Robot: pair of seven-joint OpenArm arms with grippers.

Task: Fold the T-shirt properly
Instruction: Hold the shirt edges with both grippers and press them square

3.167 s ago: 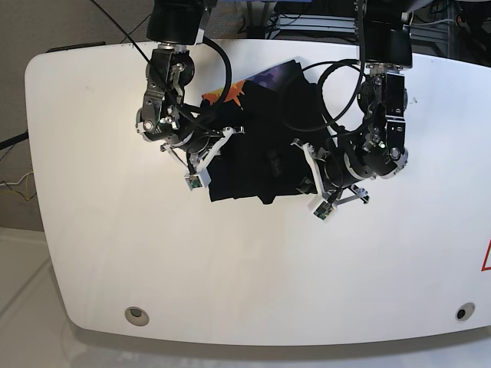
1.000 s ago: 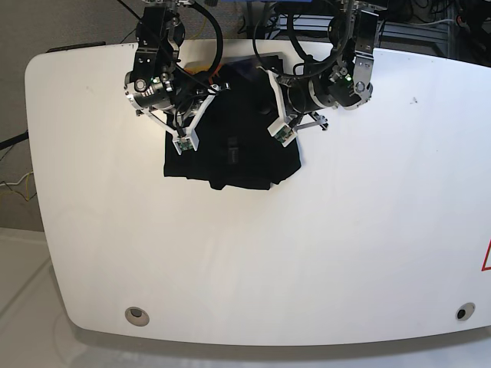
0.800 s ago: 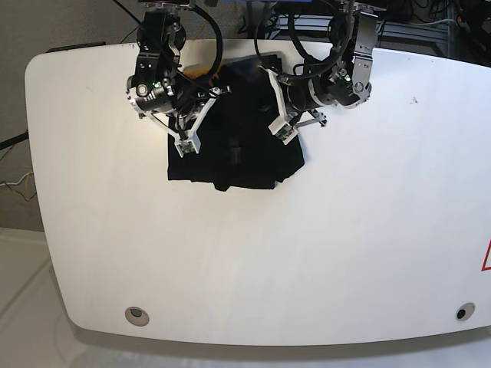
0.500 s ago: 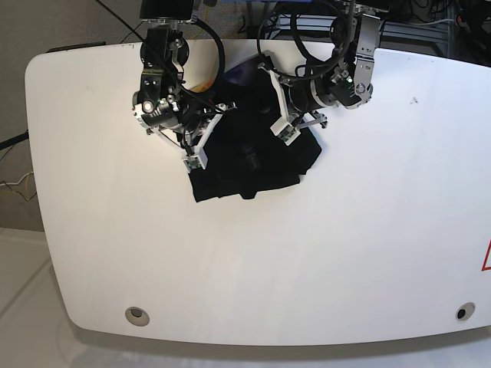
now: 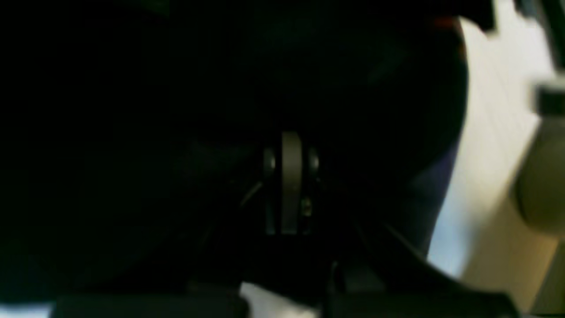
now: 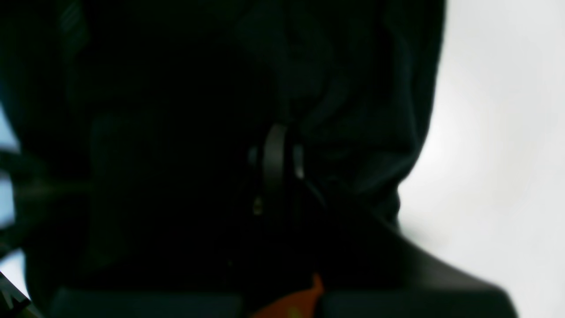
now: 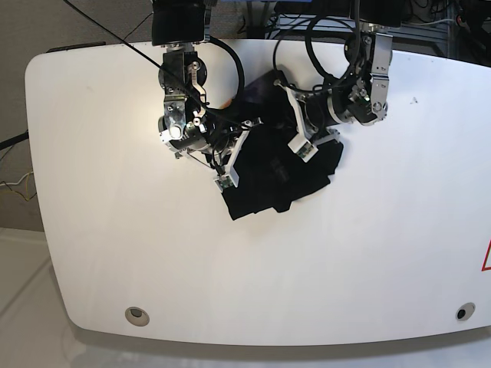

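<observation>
Both tools are pressed together on black cloth: the left tool (image 7: 301, 144) and the right tool (image 7: 228, 175) each pinch the T-shirt (image 7: 272, 172), which hangs between them over the white worktop (image 7: 368, 245). Expect soft, light, limp fabric that sags and slides on itself; you should take hold at edges or corners, not mid-panel. Count: one T-shirt, two tools, one worktop.

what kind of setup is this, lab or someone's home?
Likely a robotics lab bench. A white table with rounded corners, two arms mounted at its far edge working a black T-shirt, and loose cables and metal framing behind. Nothing homelike shows.
</observation>
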